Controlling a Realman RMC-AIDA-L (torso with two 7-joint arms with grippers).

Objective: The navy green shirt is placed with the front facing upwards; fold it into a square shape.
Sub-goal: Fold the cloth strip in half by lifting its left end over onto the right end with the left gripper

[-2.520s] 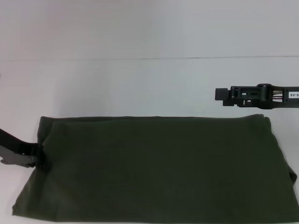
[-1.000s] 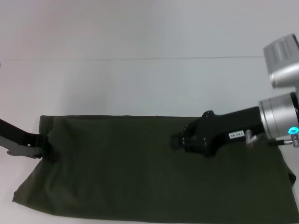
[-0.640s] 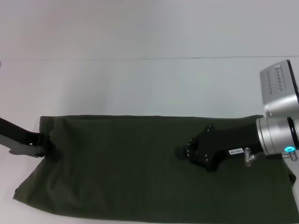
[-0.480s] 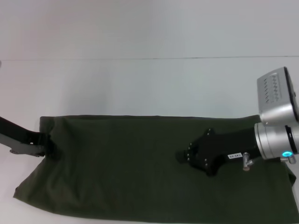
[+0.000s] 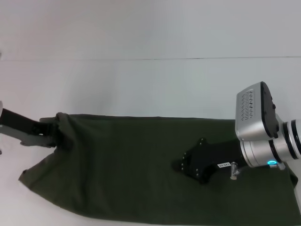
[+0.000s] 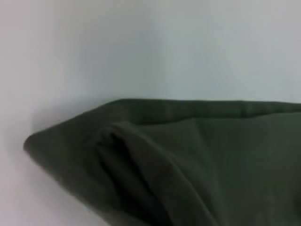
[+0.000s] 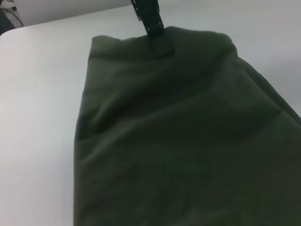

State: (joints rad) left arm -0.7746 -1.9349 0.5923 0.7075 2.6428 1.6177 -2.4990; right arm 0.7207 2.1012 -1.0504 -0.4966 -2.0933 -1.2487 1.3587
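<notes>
Lying across the lower half of the head view, the navy green shirt (image 5: 141, 169) is already a long folded band with only plain green cloth showing, spread flat on the white tabletop (image 5: 150, 84). Its left end is bunched and raised off the surface at the far corner, where the left hand (image 5: 51, 136) is clamped on the fabric at the middle left of the frame. The left wrist view shows that corner as a rounded doubled lip standing over the tabletop, and the right wrist view shows the dark fingers of that hand biting the shirt's far edge near the top of the frame.

The right hand (image 5: 178, 165) sits low over the cloth, right of centre in the head view, seemingly pressing on the band; its fingers are together.

Judging by this layout, the step in hand is the crosswise fold that shortens the band to a square. The next move probably calls for carrying the gripped left end up and over toward the right side, keeping the edges aligned, while the right hand pins the cloth at the fold line and clears out before the layer lands.
</notes>
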